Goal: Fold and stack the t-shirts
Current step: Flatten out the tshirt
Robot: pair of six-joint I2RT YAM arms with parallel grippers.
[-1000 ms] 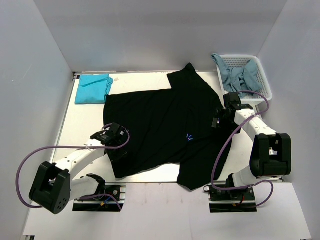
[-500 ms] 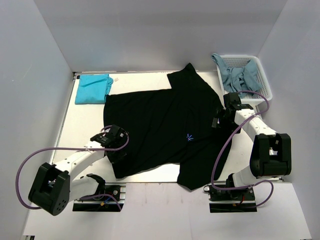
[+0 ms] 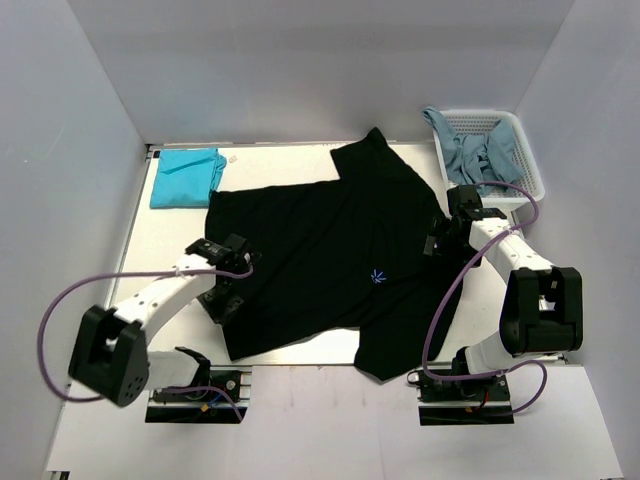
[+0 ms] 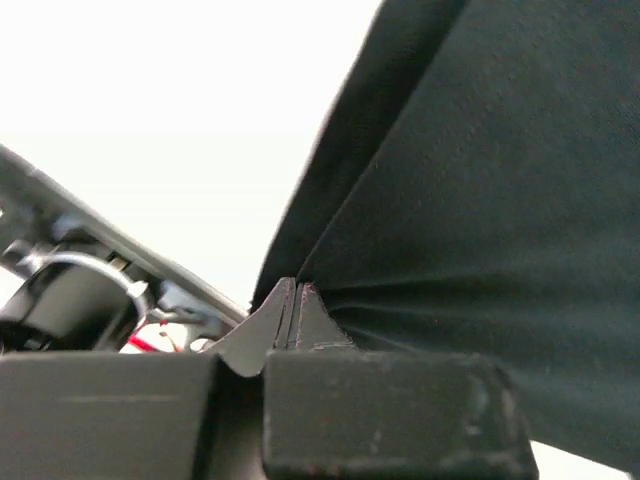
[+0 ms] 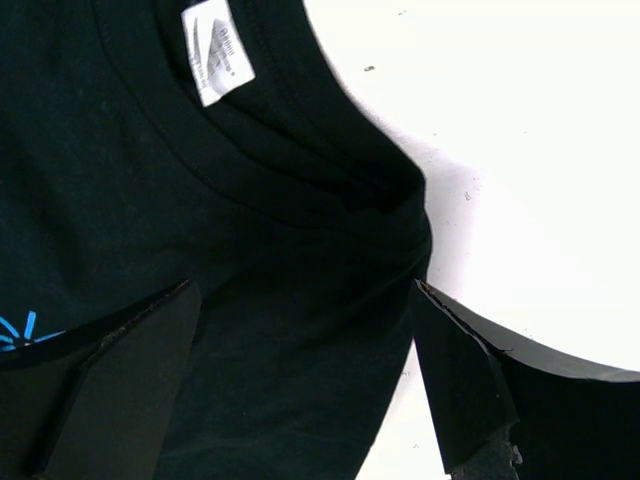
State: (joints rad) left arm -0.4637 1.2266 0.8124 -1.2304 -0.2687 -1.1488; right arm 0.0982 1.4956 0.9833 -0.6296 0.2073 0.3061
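A large black t-shirt (image 3: 330,250) with a small blue star mark (image 3: 378,276) lies spread over the white table. My left gripper (image 3: 222,300) sits at its left edge, shut on a pinch of the black cloth (image 4: 450,200); the fabric pulls in folds from the closed fingertips (image 4: 283,305). My right gripper (image 3: 435,243) hovers at the shirt's right side, near the collar. In the right wrist view its gripper (image 5: 304,290) is open, straddling the black cloth below the white neck label (image 5: 215,50). A folded teal t-shirt (image 3: 185,177) lies at the back left.
A white mesh basket (image 3: 530,160) at the back right holds greyish-blue t-shirts (image 3: 475,150), one draped over its rim. Grey walls enclose the table on three sides. The shirt's lower end hangs over the table's near edge (image 3: 300,352).
My left gripper has shut on the black shirt's left edge and moved slightly up and left with it, tugging the cloth. The right arm has not moved.
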